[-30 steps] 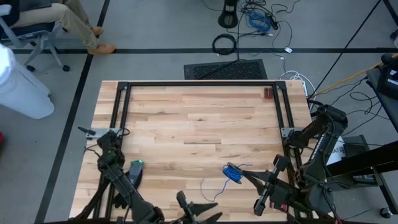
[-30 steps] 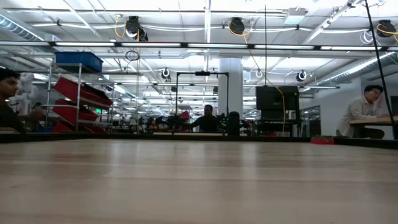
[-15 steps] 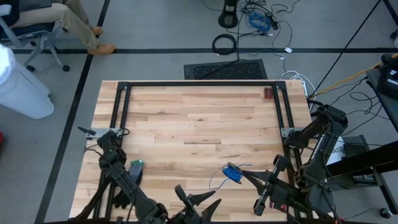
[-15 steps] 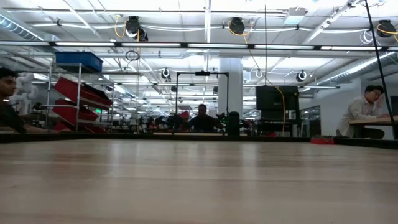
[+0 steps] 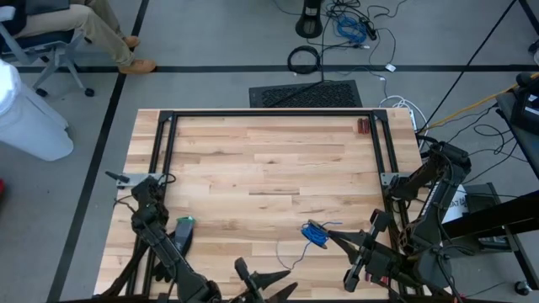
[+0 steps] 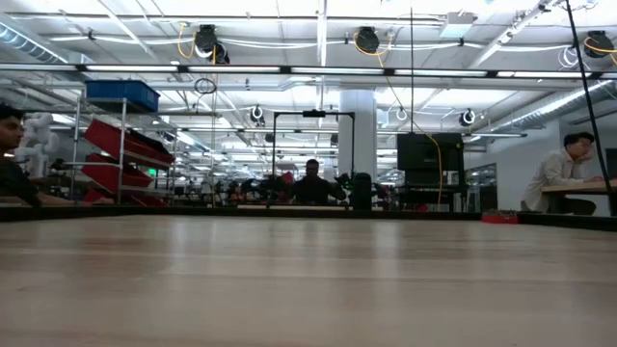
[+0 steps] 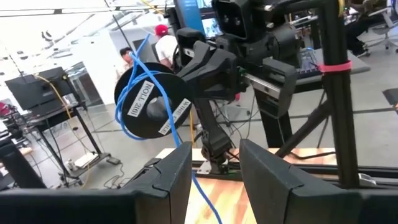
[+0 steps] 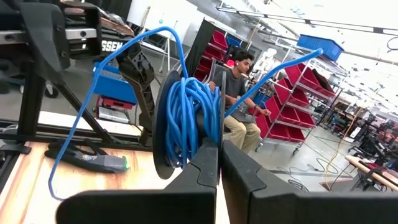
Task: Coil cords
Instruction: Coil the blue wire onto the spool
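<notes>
The cord is a thin blue wire wound on a small black spool (image 5: pixel 316 234) (image 7: pixel 152 102) (image 8: pixel 186 118). My right gripper (image 5: pixel 328 236) (image 8: pixel 219 152) is shut on this spool and holds it above the table's near right part. A slack strand (image 5: pixel 285 252) (image 7: pixel 202 193) runs from the spool toward my left gripper (image 5: pixel 263 279) (image 7: pixel 214 168). That gripper stands open at the near edge, facing the spool, with the strand passing between its fingers. A short tail (image 8: pixel 280 68) sticks out of the winding. The low view shows neither gripper nor cord. My left gripper has the strand (image 7: pixel 208 208) running between its open fingers; I cannot tell whether it touches them. My right gripper pinches the spool's black flange at its rim (image 8: pixel 210 138) between its two shut fingers, coming level from the table's right side. The spool is lifted clear of the table with its flanges upright.
A dark tool with a green light (image 5: pixel 182 229) (image 8: pixel 93 160) lies at the near left beside my left arm. A small dark red object (image 5: pixel 363 126) sits at the far right. A black frame (image 5: pixel 269 114) borders the wooden table (image 5: pixel 253 168). People sit in the room beyond.
My left gripper has swung a little toward the far edge and back again, still open. The slack strand between it and the spool has shifted with it. The spool and my right gripper have kept still.
</notes>
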You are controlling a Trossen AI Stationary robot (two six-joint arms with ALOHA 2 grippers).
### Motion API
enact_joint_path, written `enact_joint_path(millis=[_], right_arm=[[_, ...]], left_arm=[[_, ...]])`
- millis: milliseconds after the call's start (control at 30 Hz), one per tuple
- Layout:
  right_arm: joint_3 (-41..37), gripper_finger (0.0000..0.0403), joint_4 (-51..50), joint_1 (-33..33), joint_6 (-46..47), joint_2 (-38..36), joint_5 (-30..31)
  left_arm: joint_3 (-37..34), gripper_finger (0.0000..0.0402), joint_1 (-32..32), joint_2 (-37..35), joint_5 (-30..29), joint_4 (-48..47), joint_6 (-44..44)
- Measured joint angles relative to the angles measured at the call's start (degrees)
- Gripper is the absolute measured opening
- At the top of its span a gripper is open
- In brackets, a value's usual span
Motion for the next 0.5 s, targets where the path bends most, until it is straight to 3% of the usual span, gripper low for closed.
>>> enact_joint_path(millis=[267, 500], right_arm=[[0.0, 0.0, 0.0, 0.0, 0.03, 0.0, 0.0], [0.0, 0.0, 0.0, 0.0, -0.25, 0.0, 0.0]], left_arm=[[0.0, 0.0141, 3.25, 0.0, -4.15, 0.03, 0.39], [0.0, 0.0141, 3.35, 0.0, -4.31, -0.23, 0.22]])
